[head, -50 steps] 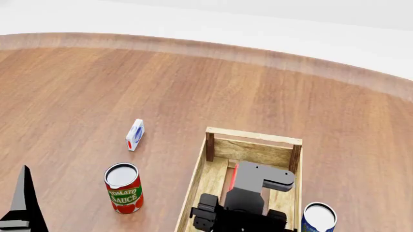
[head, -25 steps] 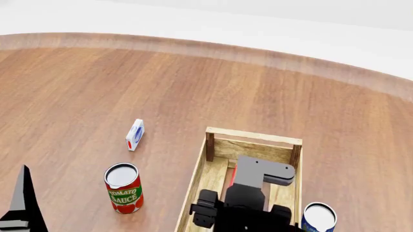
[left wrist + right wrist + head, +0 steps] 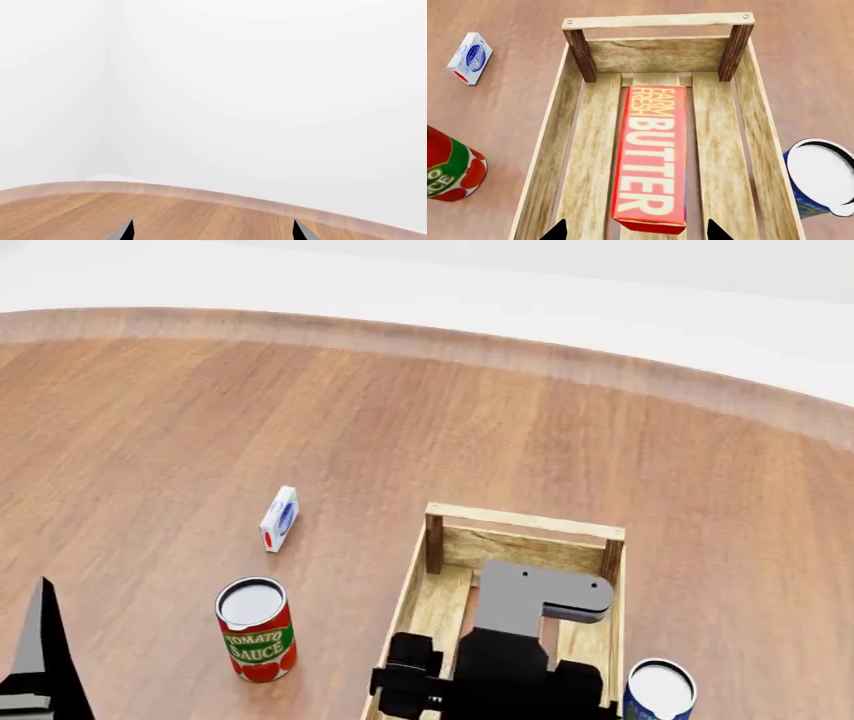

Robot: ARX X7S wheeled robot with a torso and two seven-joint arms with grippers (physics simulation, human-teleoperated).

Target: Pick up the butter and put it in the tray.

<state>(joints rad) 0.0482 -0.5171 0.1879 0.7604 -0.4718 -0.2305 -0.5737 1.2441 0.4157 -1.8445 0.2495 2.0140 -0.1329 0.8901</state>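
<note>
Right tool [image 3: 635, 231] hangs over the tray [image 3: 577, 142] with its tips spread wide, holding nothing. Butter [image 3: 652, 156] lies flat on the tray's middle slats, lengthwise, lettering up. On the counter [image 3: 200, 420], a tomato sauce can [image 3: 255, 630] stands at the tray's 9 o'clock, a small white box [image 3: 279, 519] at 10 o'clock, a blue can [image 3: 659, 690] at 3 o'clock. Left tool [image 3: 212, 231] likewise spread, empty.
</note>
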